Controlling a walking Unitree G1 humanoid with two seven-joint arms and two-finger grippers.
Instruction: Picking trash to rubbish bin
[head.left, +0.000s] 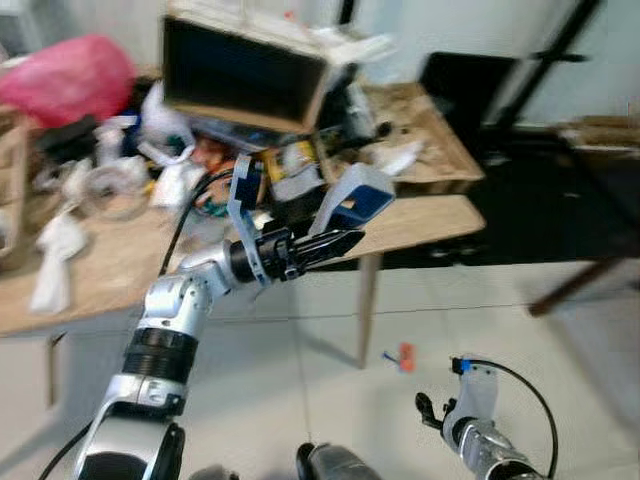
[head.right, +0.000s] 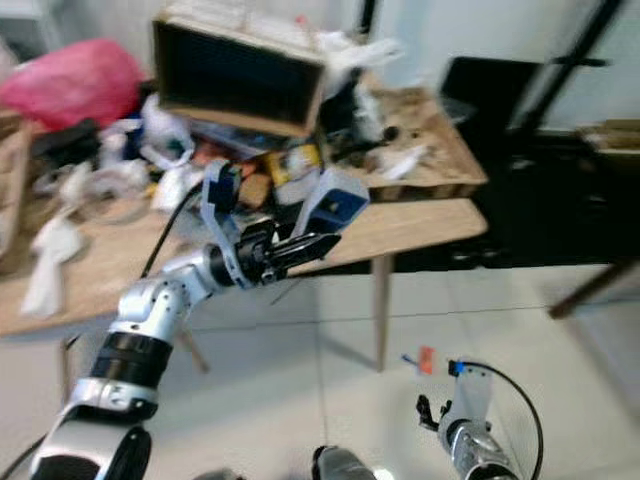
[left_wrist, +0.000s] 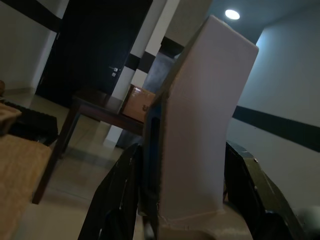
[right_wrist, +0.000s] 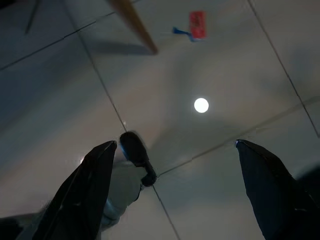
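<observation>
Eye views: the left gripper is raised at the edge of a cluttered table, its fingers clamped on a white-and-blue carton held above the table's rim. The right gripper hangs low over the tiled floor.

Left wrist view: the carton stands between both fingers.

Right wrist view: fingers spread wide, empty, above the floor; a red scrap lies near a table leg.

silver arms, black fingers
</observation>
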